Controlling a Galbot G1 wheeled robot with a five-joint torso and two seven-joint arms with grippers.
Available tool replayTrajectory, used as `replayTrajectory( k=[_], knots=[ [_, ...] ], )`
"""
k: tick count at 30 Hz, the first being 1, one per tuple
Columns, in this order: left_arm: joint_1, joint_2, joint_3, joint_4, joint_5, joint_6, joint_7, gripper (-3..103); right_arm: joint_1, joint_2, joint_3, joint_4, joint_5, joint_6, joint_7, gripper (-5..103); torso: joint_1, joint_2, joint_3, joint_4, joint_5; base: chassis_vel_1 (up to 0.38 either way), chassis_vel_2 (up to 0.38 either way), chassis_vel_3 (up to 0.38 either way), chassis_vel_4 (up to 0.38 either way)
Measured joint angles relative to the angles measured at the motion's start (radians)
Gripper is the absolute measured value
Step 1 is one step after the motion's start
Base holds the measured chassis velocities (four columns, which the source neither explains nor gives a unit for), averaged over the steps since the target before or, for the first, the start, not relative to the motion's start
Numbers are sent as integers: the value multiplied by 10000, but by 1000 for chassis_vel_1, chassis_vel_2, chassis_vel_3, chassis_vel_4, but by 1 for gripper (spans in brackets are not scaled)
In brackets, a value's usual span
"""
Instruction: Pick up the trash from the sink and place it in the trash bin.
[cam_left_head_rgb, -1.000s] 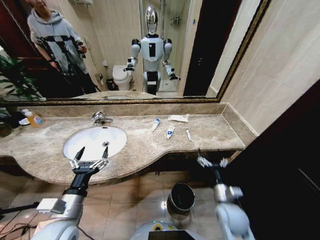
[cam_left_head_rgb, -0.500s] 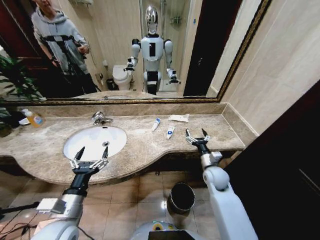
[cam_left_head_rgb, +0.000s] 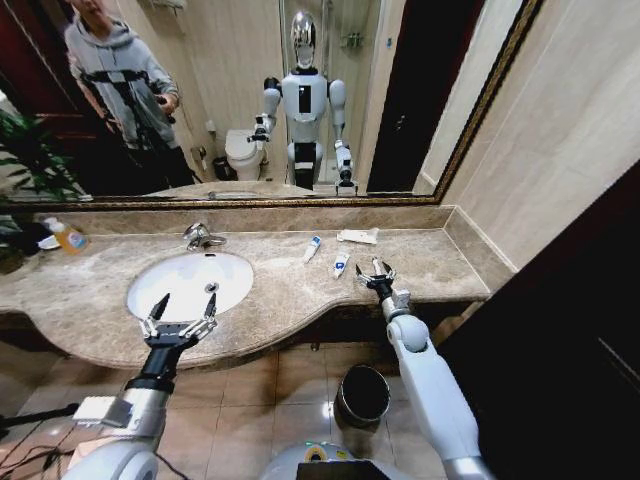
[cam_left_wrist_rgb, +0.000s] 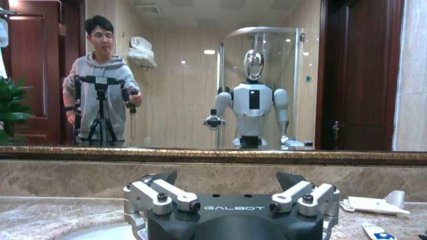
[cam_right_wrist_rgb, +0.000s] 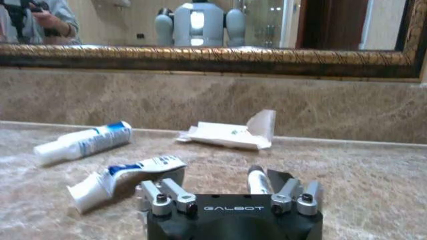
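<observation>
Your right gripper sat low on the beige-brown marble desk, jaws apart around the thin white stick, while your left gripper hovered spread beside the white oval sink.

Bare countertop rt of thin white stick; crumpled tube close on other side.
</observation>
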Motion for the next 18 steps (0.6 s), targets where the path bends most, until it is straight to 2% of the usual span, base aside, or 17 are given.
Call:
replayTrajectory(
  k=[1, 5, 9, 11, 13, 14, 17, 18],
  knots=[
    [0, 0, 0, 0, 0, 0, 0, 100, 32, -14, 3, -88, -1, -2, 2, 83, 0, 0, 0, 0, 0, 0, 0, 0, 0],
    [0, 0, 0, 0, 0, 0, 0, 100, 93, -32, 16, -239, 26, -2, 45, 76, 0, 0, 0, -1, 0, 0, 0, 0, 0],
    [0, 0, 0, 0, 0, 0, 0, 100, 228, -95, 75, -518, 80, 16, 79, 57, 0, 0, 0, 0, 0, 0, 0, 0, 0],
    [0, 0, 0, 0, 0, 0, 0, 100, 238, -107, 79, -548, 80, 27, 76, 57, 0, 0, 0, -1, 0, 0, 0, 0, 0],
    [0, 0, 0, 0, 0, 0, 0, 100, 253, -138, 91, -604, 72, 65, 54, 47, -1, 0, 0, 0, 0, 0, 0, 0, 0],
    [0, 0, 0, 0, 0, 0, 0, 100, 253, -138, 91, -604, 72, 65, 54, 47, -1, 0, 0, 0, 0, 0, 0, 0, 0],
    [0, 0, 0, 0, 0, 0, 0, 100, 264, -153, 129, -704, 73, 157, 15, 30, -1, 0, -1, 0, 1, 0, 0, 0, 0],
    [0, 0, 0, 0, 0, 0, 0, 100, 264, -153, 129, -704, 73, 157, 15, 30, -1, 0, -1, 0, 1, 0, 0, 0, 0]
  ],
)
